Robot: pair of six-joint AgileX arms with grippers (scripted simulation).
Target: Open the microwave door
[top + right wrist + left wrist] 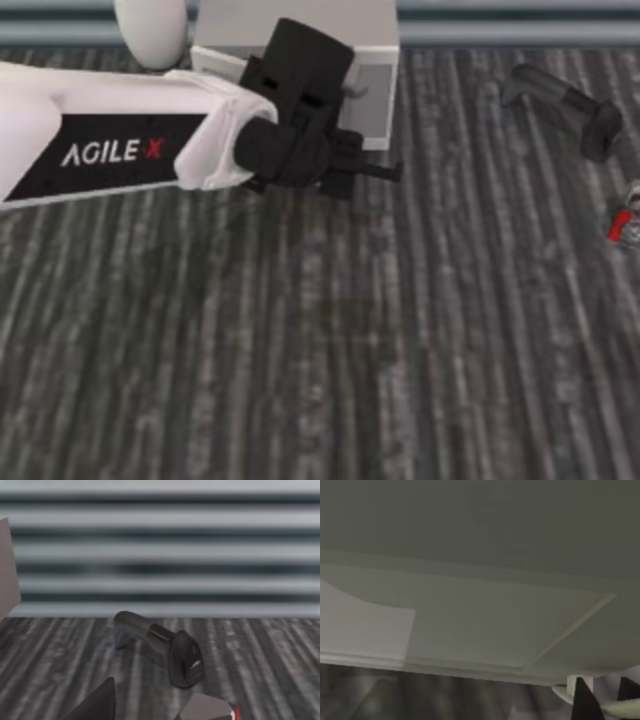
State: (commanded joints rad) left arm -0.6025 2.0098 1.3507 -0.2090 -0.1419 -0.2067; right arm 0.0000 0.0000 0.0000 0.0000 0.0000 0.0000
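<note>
Basically, your left arm reaches in from the left side of the bench (350, 380), with its left hand (385, 170) right up at the front of the microwave (375, 30), which sits at the far edge, left of centre. In the left wrist view the microwave door (485, 625) fills nearly the whole frame, very close, pale frame line running across it. The dark fingertips (584, 702) sit on either side of a pale handle-like piece (590, 702) at the door's edge; you can't tell if they're actually pinching it or just spread around it. Moving right, a dark handheld scanner (575, 110) lies on the bench, well apart from the microwave. Further right, at the right edge, a small red and grey object (622, 225) sits near your right arm. The right hand itself shows only as a dark fingertip at the bottom left of the right wrist view.
</note>
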